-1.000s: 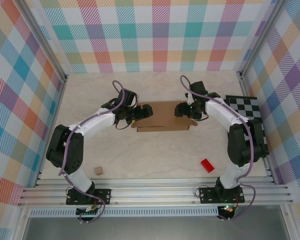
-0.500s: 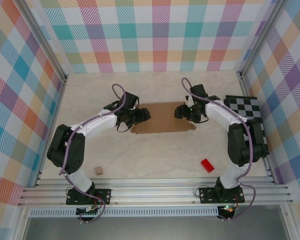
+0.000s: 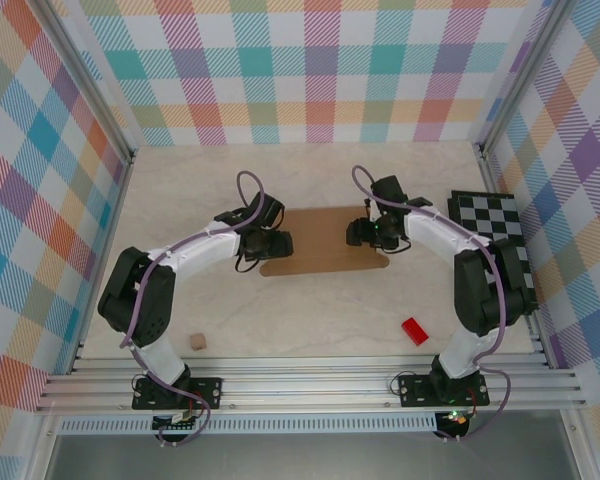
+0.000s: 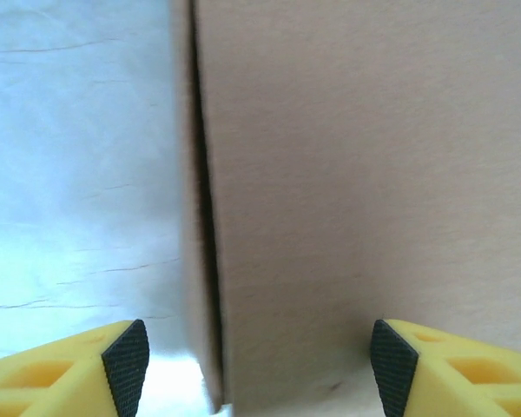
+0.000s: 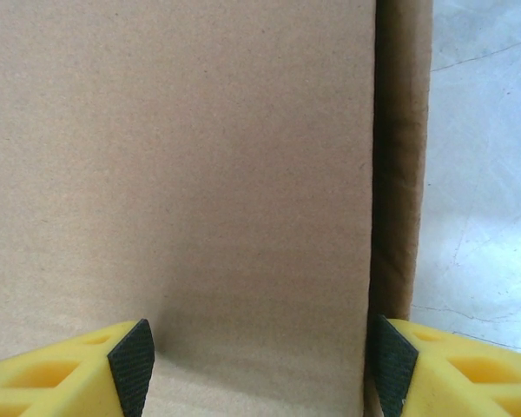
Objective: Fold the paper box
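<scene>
The paper box (image 3: pixel 325 240) is seen lying flat on the tabletop (image 3: pixel 330 310), near its middle, between the 2 arms. The left fingers (image 3: pixel 282 243) are placed at its left end, and the right fingers (image 3: pixel 357 232) over its right end.

In the left wrist view, the left fingers (image 4: pixel 126 358) are spread wide. The brown cardboard (image 4: pixel 365 174) is seen beyond them, with a dark crease running along its left edge and pale tabletop further left. In the right wrist view, the right fingers (image 5: pixel 132 365) are likewise held wide apart over the cardboard (image 5: pixel 182 156), where a narrow strip is set off by a dark crease on the right. Whether either pair touches the cardboard cannot be told.

A red block (image 3: pixel 414 331) and a tan cube (image 3: pixel 196 342) are left well apart from the box, nearer the arm bases. A checkered board (image 3: pixel 485 215) is laid at the right edge.
</scene>
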Tool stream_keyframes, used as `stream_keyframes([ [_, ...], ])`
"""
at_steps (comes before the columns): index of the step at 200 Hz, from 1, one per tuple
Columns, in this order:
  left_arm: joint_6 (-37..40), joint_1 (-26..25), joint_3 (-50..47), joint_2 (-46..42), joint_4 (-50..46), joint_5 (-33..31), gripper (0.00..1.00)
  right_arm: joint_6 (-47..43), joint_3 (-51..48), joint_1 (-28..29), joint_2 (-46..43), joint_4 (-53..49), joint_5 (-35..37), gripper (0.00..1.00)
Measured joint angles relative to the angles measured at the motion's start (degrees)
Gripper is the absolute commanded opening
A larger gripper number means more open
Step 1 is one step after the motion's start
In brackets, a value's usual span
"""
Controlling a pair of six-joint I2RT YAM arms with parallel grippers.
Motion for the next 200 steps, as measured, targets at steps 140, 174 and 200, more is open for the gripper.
stream_keyframes([
  [140,3.34,0.00,-2.05,-0.85,-3.23,-5.95,0.66,-3.30,-0.68,0.07,-12.13,-7.93,4.61,0.72],
  [174,3.30,0.00,-2.05,-1.44,-3.39,-5.79,0.68,-4.92,-0.68,-0.55,-10.91,-8.20,5.55,0.71],
  [200,2.80,0.00,-2.05,-5.86,-3.43,-4.85,0.72,-5.68,-1.03,-0.68,-7.67,-7.91,6.01,0.70],
])
